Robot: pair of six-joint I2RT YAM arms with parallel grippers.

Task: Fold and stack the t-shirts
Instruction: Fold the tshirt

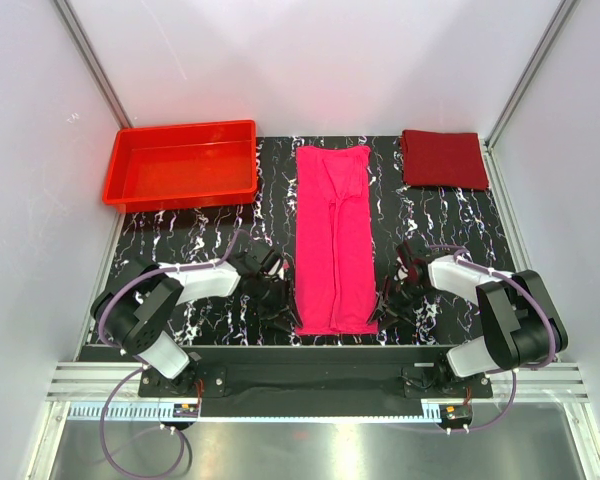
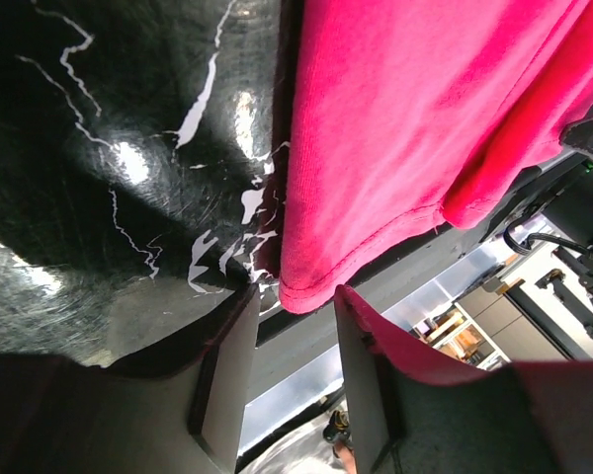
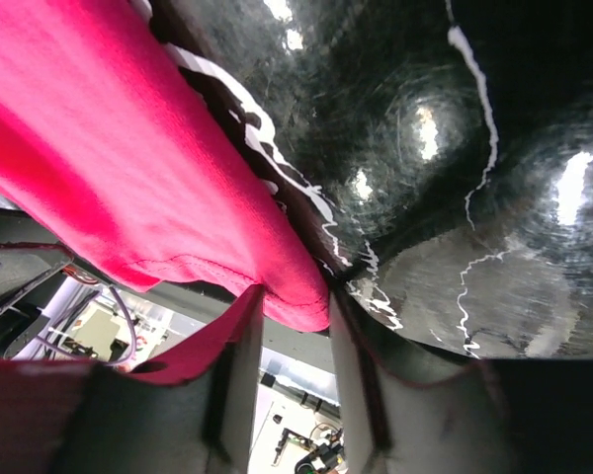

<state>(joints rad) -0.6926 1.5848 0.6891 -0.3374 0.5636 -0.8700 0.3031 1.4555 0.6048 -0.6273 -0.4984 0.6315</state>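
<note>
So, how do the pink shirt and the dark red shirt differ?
The pink shirt is a long narrow strip in the middle; the dark red shirt is a compact folded rectangle at the far right. The pink shirt is bright, the dark red shirt dull. Both lie flat, unprinted.

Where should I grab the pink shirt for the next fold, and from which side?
Grip the magenta t-shirt at its two near hem corners, left gripper from the left, right gripper from the right. It lies flat as a long narrow strip, and each corner sits at open jaws, so the near end should lift evenly.
</note>
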